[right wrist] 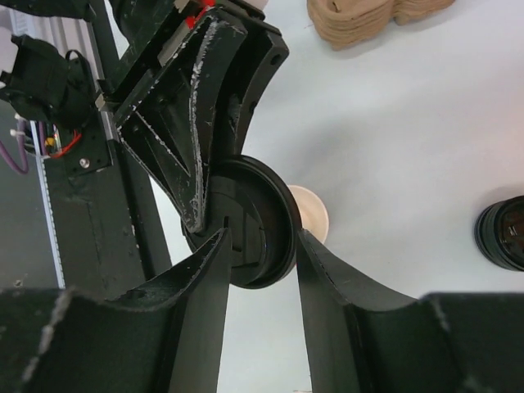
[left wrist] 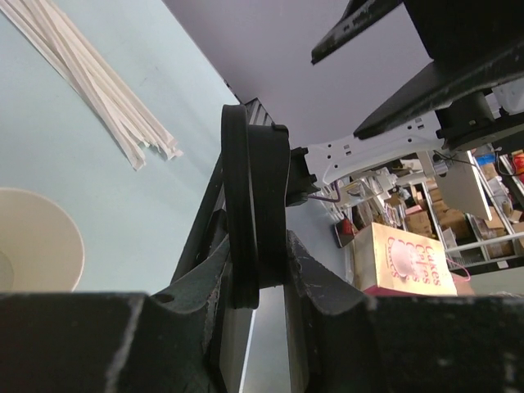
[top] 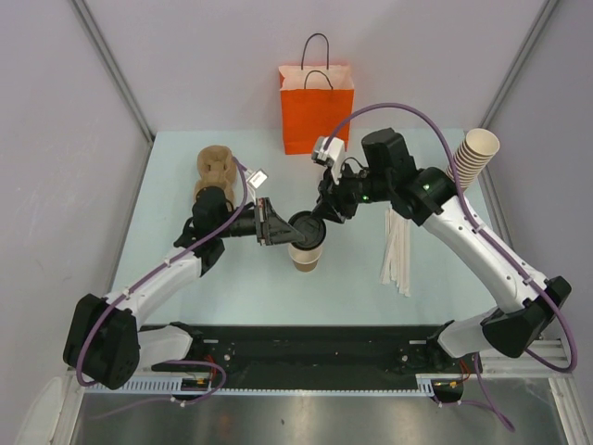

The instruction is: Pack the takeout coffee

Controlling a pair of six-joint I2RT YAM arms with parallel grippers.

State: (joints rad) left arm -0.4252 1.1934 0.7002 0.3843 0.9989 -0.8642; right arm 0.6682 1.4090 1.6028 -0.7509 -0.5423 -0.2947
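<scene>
While my left gripper [left wrist: 255, 288] pinches the black lid [left wrist: 246, 188] above the lidless cup [top: 304, 260], my right gripper [right wrist: 262, 270] nears it open-jawed; taking it from my left likely comes next.

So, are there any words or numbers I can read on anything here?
Nothing can be read for sure.
Yellow box: pink letters, too blurred to read.
Orange bag: no words show.
Black lid and paper cup: no words show.
</scene>
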